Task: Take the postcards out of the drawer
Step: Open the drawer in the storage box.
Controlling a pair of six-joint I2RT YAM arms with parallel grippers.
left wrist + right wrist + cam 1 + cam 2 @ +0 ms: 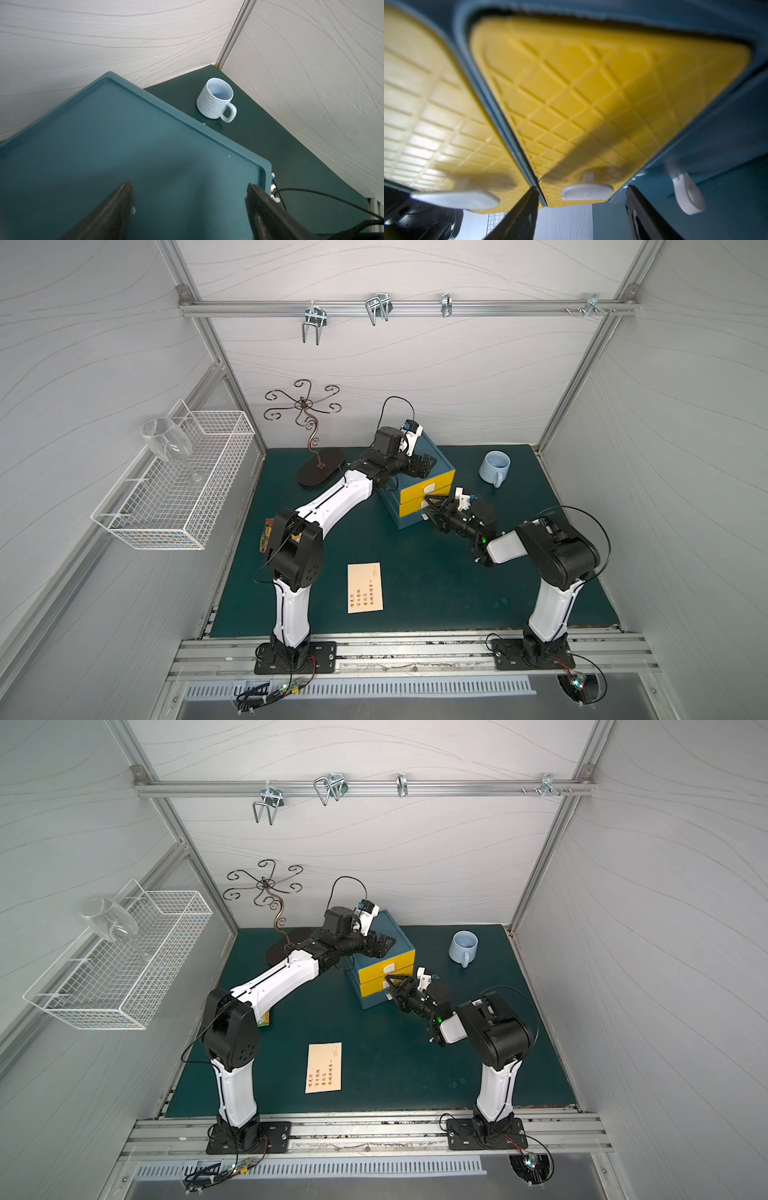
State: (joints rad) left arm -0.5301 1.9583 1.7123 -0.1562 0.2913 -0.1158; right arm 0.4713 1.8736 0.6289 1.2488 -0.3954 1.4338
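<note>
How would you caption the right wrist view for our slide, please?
Right gripper, jaws open, straddling the white handle of a yellow drawer.

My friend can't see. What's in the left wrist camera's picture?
The left gripper, jaws wide apart, is over the flat teal plastic top of a drawer cabinet. Beyond its edge, a pale blue ribbed mug stands upright on the dark green mat, by the corner of two pale walls.
</note>
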